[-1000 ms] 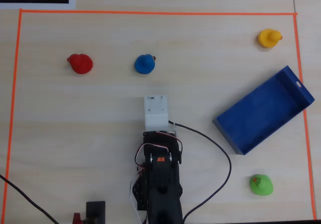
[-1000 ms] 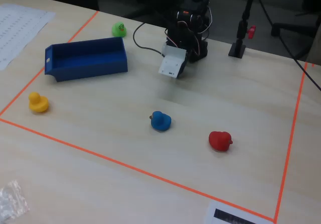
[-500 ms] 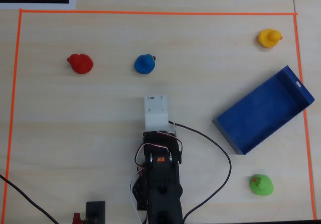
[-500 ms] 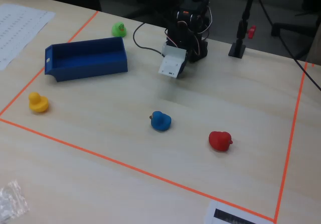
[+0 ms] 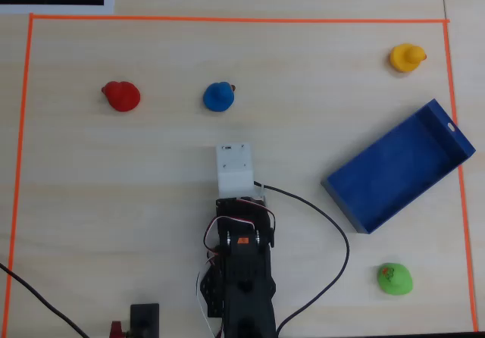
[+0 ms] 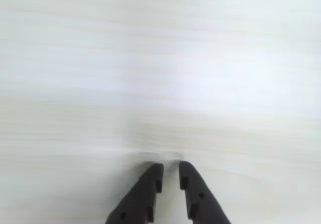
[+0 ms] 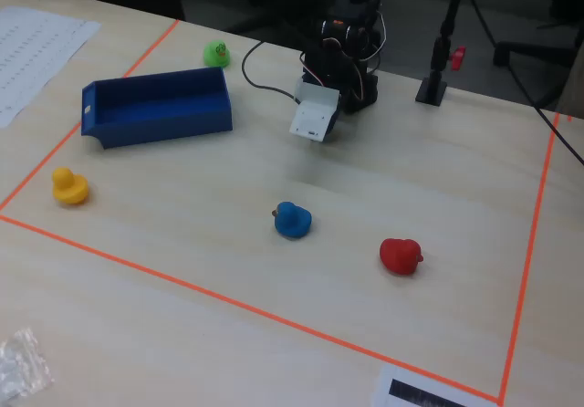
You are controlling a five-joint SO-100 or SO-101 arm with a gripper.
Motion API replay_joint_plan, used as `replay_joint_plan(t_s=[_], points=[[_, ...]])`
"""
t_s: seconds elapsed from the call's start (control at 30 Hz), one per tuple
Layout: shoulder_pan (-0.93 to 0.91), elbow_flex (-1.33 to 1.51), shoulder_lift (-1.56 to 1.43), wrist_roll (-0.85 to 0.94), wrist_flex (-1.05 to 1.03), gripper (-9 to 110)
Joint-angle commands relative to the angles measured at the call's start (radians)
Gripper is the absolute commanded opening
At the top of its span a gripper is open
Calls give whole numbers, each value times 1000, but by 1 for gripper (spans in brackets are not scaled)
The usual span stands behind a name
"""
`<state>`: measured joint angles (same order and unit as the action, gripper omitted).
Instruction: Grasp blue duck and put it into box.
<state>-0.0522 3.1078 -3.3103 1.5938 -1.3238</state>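
pincer [image 6: 170, 171]: nearly clenched, empty, over bare surface [image 6: 160, 58] | blue duck [image 5: 218, 96]: on surface, well apart from pincer, between red duck [image 5: 121, 95] and box [image 5: 383, 190]

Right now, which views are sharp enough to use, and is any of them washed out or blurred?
Overhead view: evenly lit and sharp; blue duck and box read clearly. Fixed view: sharp too, slightly dimmer at the far edge. Wrist view: overexposed and soft, the table bleached nearly white, only the dark hand showing, fingertips almost together.
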Motion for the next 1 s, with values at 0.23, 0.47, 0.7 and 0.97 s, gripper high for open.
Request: replay_joint_plan(t_s=[0.23, 0.47, 0.7, 0.97], points=[[-8, -419, 647, 23, 603, 12], [-35, -1029, 1318, 14, 574, 35], [-40, -1259, 1654, -17, 726, 37], [-55, -1296, 1798, -87, 788, 37]])
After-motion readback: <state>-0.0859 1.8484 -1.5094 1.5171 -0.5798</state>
